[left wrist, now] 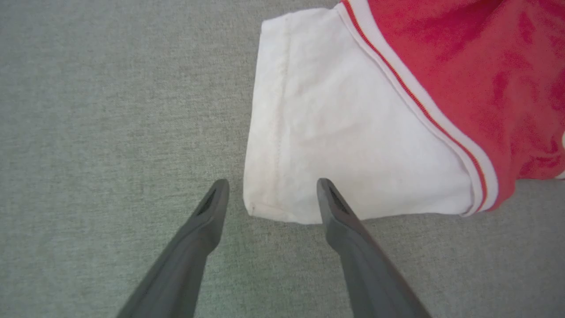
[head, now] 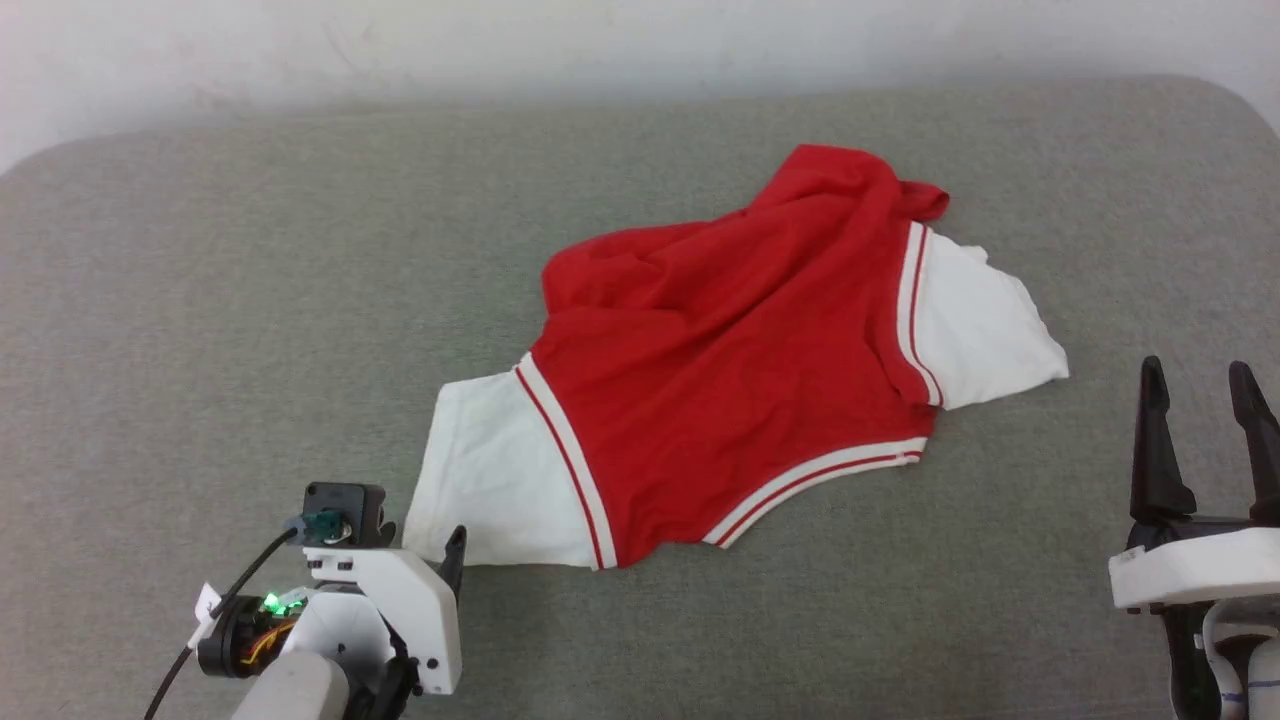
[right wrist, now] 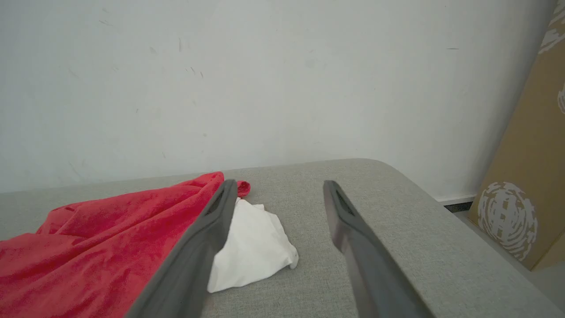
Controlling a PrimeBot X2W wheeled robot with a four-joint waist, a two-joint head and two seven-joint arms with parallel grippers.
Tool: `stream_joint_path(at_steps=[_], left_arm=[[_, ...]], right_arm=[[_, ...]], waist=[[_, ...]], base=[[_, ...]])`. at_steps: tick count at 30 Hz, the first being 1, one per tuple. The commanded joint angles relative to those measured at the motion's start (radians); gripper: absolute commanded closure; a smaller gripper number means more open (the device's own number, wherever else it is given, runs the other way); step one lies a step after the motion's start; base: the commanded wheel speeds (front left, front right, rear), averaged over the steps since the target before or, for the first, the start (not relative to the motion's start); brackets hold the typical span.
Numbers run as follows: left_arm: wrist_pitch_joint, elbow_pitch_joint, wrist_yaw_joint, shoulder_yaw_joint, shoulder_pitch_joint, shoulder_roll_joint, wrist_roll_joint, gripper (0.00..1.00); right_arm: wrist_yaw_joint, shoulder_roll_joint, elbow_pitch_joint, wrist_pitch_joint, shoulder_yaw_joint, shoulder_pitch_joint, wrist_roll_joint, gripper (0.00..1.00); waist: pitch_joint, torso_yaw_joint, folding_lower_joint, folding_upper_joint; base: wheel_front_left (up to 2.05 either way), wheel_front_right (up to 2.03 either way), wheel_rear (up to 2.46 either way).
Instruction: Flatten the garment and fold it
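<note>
The garment (head: 720, 380) lay crumpled on the cushion (head: 200, 300), centre-right. The left tool (left wrist: 271, 183), fingers apart, framed the near corner of its left sleeve (left wrist: 353, 132). The right tool (head: 1198, 375), fingers apart, stood clear to its right.

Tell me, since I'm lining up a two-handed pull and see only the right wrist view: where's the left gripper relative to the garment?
Observer: The left gripper is open at the garment's other white sleeve; that sleeve's corner shows between its fingertips.
Operator: Touching it?
Observer: Cannot tell; one fingertip overlaps the sleeve's edge, the other is over bare grey cushion.
Operator: Is that sleeve flat?
Observer: Fairly flat, unlike the wrinkled red body.
</note>
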Motion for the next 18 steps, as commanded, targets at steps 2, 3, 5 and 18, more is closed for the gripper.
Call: stream_joint_path(at_steps=[2, 3, 5, 18], left_arm=[[0.030, 0.008, 0.012, 0.000, -0.012, 0.008, 0.004, 0.00], [0.048, 0.014, 0.016, -0.002, -0.012, 0.012, 0.004, 0.00], [0.088, 0.031, 0.024, -0.011, -0.008, 0.022, 0.010, 0.00], [0.009, 0.000, 0.088, 0.025, 0.018, 0.008, 0.006, 1.00]], right_arm=[[-0.002, 0.007, -0.012, 0.002, -0.004, 0.012, -0.012, 0.00], [-0.002, 0.008, -0.014, 0.001, -0.006, 0.011, -0.015, 0.00], [-0.002, 0.010, -0.015, -0.003, -0.010, 0.008, -0.021, 0.00], [-0.002, 0.007, 0.024, 0.099, -0.024, 0.037, -0.046, 0.00]], waist=[[0.035, -0.035, 0.0000, -0.0001], [0.040, -0.039, 0.0000, -0.0001], [0.048, -0.045, 0.0000, -0.0001], [-0.001, 0.021, 0.0000, -0.0001]], base=[[0.00, 0.00, 0.00], [0.00, 0.00, 0.00], [0.00, 0.00, 0.00], [0.00, 0.00, 0.00]])
